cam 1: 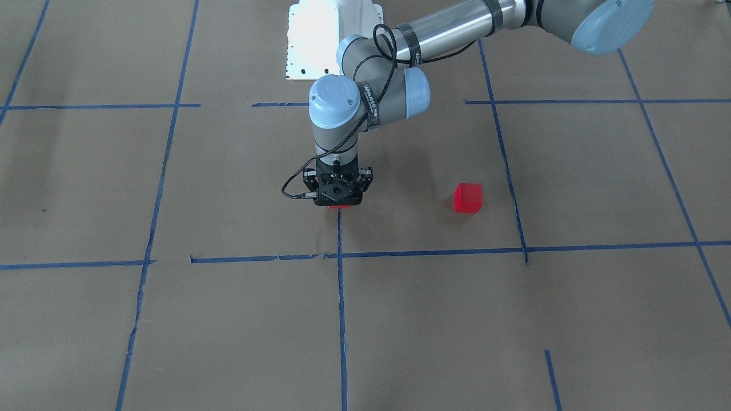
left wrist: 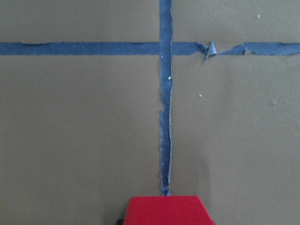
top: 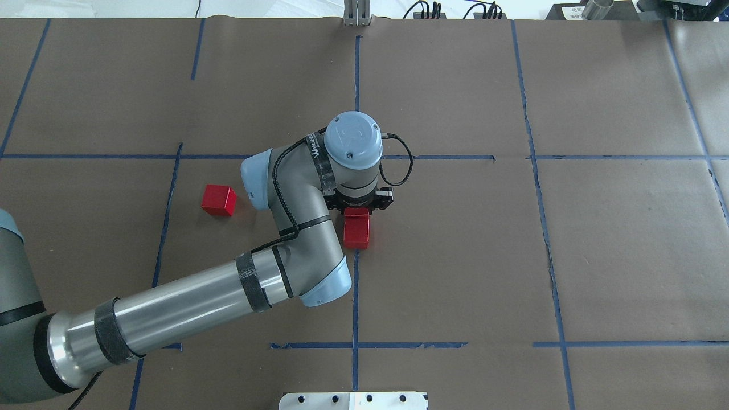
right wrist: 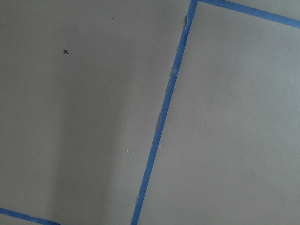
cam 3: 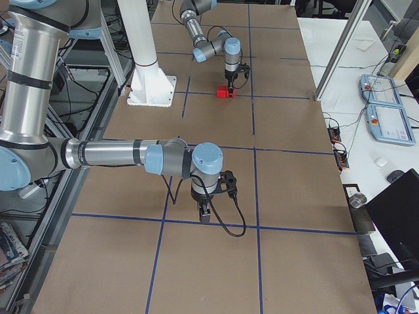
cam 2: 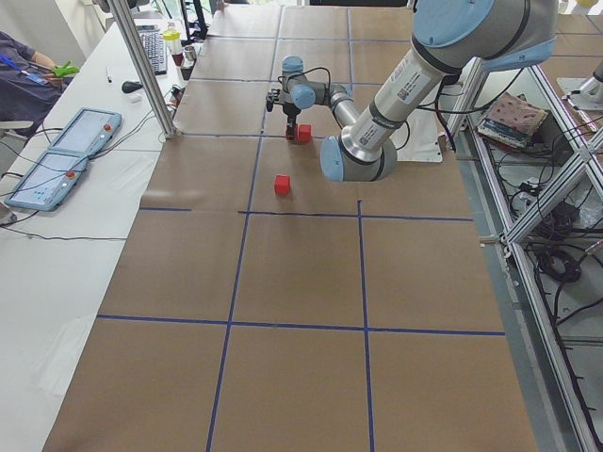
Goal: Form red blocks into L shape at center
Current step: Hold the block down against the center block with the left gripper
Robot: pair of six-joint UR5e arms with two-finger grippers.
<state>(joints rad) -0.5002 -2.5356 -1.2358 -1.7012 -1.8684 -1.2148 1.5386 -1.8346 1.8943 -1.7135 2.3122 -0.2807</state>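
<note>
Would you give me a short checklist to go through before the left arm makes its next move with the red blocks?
1. Left hand above centre block: ok.
2. Its grip on that block: ok.
3. Neighbouring block touching it in line: ok.
4. Third block joined into the L: not ok, it lies apart.
5. Right hand away from centre: ok.

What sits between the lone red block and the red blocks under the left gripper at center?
Nothing visible on the table. The front-facing view shows only bare brown paper between the lone red block and the left gripper over the center blocks. Overhead, the left arm's wrist joint hides part of that stretch.
</note>
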